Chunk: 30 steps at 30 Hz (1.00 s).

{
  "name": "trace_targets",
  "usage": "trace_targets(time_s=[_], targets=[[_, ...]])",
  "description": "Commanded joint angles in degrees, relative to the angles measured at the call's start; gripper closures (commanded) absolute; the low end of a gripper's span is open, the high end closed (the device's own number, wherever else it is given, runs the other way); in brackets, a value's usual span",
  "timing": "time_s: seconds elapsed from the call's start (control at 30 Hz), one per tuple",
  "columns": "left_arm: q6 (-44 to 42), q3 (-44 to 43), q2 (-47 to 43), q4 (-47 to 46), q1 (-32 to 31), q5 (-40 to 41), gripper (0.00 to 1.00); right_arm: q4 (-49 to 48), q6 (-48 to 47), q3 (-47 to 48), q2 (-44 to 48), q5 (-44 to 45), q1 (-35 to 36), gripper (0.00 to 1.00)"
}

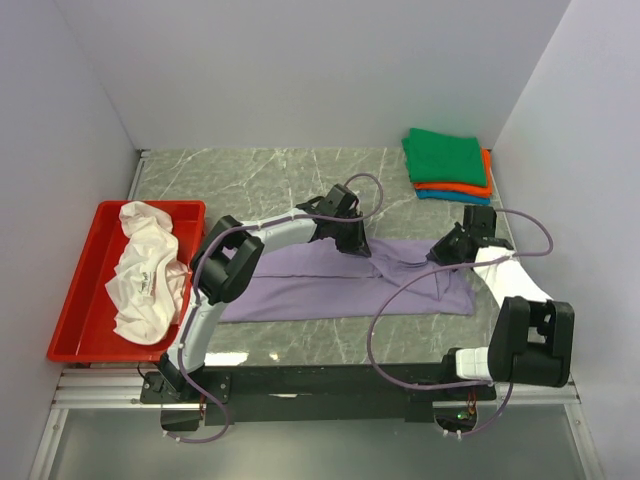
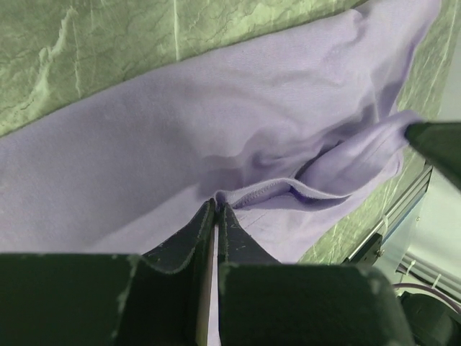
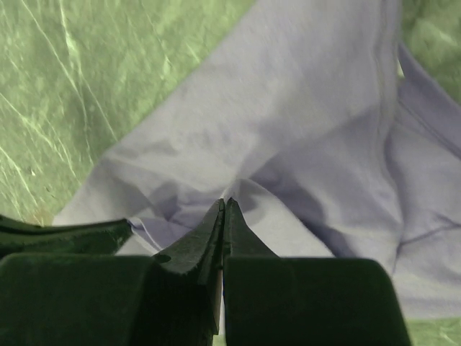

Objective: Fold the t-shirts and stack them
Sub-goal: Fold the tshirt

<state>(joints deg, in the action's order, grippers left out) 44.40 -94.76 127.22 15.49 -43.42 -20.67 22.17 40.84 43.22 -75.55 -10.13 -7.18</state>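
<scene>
**A:** From above, where does the job stand?

**B:** The lavender shirt (image 1: 330, 290) lies spread on the desk (image 1: 250, 180) between the arms. The left pincer (image 1: 352, 243) is down on its far edge and the right pincer (image 1: 440, 257) is at its right end. The white shirt (image 1: 145, 270) sits heaped in the red tray (image 1: 62, 345). At the far right, the green shirt (image 1: 445, 155) lies folded on the orange shirt (image 1: 482, 186) and the teal shirt (image 1: 455, 197).

**A:** Left wrist?

**B:** The tips are clamped together on a hemmed edge of the lavender cloth.

**A:** Right wrist?

**B:** The tips are pressed tight, with a small pucker of the same cloth rising into them. It looks like a thin bite.

**A:** What worries you?

**B:** That thin bite could slip on the lift and drop one end, leaving a crooked fold. Uneven pulling would bunch the middle.
</scene>
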Motion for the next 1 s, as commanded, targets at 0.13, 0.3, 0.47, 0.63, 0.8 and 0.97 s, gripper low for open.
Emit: trace_targets(time_s=[0.13, 0.3, 0.47, 0.63, 0.8, 0.97], targets=[[-1.1, 0.8, -4.3, -0.8, 0.1, 0.9, 0.91, -0.8, -0.1, 5.4, -6.2, 1.2, -0.6, 1.00], [-1.3, 1.1, -4.4, -0.4, 0.2, 1.8, 0.89, -1.6, -0.1, 6.6, -9.8, 2.1, -1.2, 1.00], [-1.9, 1.7, -5.7, 0.2, 0.2, 3.1, 0.78, -2.4, -0.1, 7.1, -11.4, 1.3, -3.0, 1.00], [-2.5, 3.3, -7.4, -0.4, 0.2, 4.1, 0.62, -2.7, 0.0, 6.6, -9.5, -0.8, -4.8, 1.00], [-2.1, 5.1, -9.5, -1.9, 0.1, 3.6, 0.57, -2.0, -0.4, 6.9, -8.2, -0.9, -5.1, 1.00], [-2.1, 7.2, -11.6, -3.0, -0.3, 3.3, 0.57, -2.0, -0.8, 6.5, -8.0, -1.5, -7.8, 1.00]])
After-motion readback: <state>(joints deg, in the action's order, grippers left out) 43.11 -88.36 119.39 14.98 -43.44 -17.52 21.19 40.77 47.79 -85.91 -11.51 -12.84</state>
